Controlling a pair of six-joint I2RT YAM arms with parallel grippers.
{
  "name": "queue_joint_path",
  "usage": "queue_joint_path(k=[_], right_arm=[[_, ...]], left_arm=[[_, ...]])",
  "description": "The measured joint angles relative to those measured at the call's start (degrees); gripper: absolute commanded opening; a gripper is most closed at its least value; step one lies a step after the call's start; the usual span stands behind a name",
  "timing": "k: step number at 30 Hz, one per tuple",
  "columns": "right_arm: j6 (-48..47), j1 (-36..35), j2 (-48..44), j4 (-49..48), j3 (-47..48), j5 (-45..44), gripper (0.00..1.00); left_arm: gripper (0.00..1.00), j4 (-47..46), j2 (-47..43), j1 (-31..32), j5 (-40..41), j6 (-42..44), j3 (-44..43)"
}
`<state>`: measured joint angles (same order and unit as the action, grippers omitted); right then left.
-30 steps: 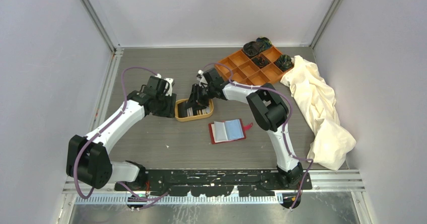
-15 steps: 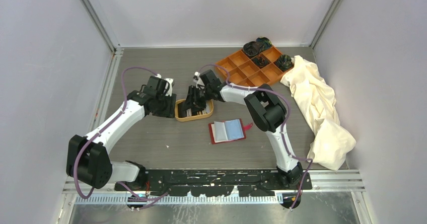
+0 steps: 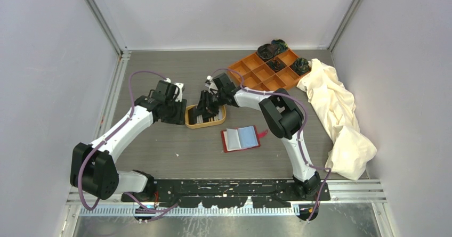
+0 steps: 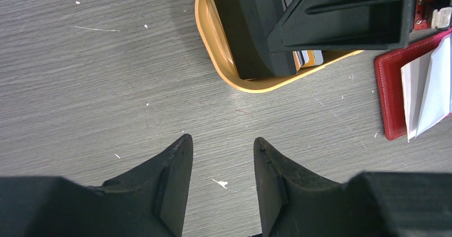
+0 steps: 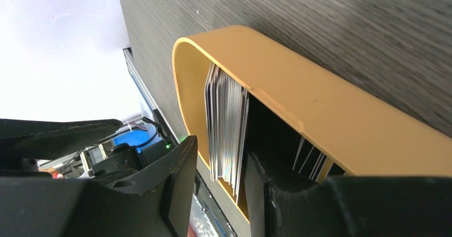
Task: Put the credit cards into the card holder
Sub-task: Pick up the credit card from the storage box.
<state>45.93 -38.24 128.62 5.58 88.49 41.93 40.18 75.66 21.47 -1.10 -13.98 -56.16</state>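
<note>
Straddles upright stack of thin plastic credit cards (image 5: pixel 224 109) inside oval tan dish (image 5: pixel 320 125) with right gripper (image 5: pixel 221 146); cannot tell whether clamped. Holds left gripper (image 4: pixel 222 138) fingers apart, empty, at dish's 9 o'clock. Open at 4 o'clock: red leather-like folding card holder (image 3: pixel 241 139).

Left arm extended forward, wrist pitched down. Left gripper (image 4: pixel 222 139): fingers parted, nothing between them. Right arm bent back toward the left. Right gripper (image 5: pixel 219 149): fingers partly apart, angled downward.
</note>
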Motion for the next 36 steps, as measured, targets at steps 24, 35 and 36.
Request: queue_joint_path(k=[24,35,36], right_arm=[[-1.4,4.4,0.0,3.1,0.0,2.9,0.32],[-3.8,5.7,-0.3,6.7,0.1,1.0,0.04],[-4.0,5.8,-0.5,7.1,0.1,0.8,0.01]], left_arm=[[0.47,0.1,0.0,0.0,0.0,0.9,-0.1],[0.47,0.4,0.0,0.0,0.0,0.9,-0.1],[0.47,0.4,0.0,0.0,0.0,0.9,-0.1]])
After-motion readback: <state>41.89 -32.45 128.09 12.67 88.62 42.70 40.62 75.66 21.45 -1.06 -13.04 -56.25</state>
